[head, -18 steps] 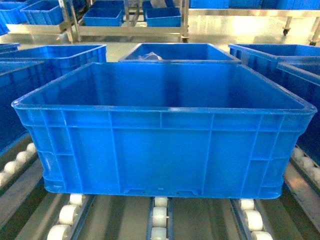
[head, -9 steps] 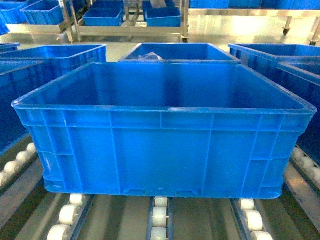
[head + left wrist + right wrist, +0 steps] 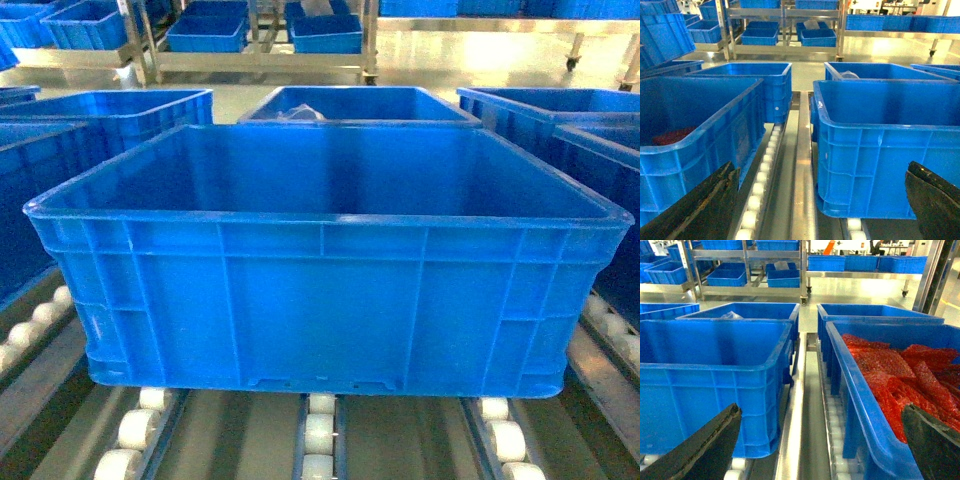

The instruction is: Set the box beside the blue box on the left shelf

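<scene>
Box [image 3: 325,300] sits square on the left shelf [image 3: 320,440] rollers, long axis crosswise, between both wide-spread, empty grippers, left gripper [image 3: 820,205] and right gripper [image 3: 822,445] outside its ends, probably equally near.

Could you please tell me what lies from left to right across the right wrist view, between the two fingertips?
Left finger → box on the rollers → metal rail → strip of white rollers → crate of red bags → right finger.

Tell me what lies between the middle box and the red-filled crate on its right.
Right wrist view: a bare metal rail and a strip of white rollers separate box and crate.
</scene>
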Available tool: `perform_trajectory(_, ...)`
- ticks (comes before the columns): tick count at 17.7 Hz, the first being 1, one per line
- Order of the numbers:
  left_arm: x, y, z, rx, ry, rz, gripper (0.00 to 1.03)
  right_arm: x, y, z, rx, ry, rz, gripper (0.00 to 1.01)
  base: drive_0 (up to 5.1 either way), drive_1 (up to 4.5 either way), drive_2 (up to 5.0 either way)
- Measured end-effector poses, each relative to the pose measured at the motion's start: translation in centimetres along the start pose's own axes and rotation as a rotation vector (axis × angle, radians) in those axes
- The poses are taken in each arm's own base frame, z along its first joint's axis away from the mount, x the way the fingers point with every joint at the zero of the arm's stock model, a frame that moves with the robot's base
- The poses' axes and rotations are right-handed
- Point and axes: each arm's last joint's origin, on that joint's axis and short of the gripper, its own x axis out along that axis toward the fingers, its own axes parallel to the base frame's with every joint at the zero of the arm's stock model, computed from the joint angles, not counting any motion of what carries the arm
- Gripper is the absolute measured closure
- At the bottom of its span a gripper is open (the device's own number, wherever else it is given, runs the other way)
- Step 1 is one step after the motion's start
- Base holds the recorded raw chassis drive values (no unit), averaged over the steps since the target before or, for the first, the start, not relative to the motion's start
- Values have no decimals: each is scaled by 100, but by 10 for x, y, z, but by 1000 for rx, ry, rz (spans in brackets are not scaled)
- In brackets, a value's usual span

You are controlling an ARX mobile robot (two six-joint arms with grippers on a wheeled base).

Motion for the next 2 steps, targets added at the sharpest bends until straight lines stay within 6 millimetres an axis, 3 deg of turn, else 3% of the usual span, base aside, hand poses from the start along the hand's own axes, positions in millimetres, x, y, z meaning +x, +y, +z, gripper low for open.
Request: perform_trajectory(2, 0, 0, 0, 0, 0, 0, 5, 0, 0, 0, 0, 0, 0, 3, 0, 0, 0)
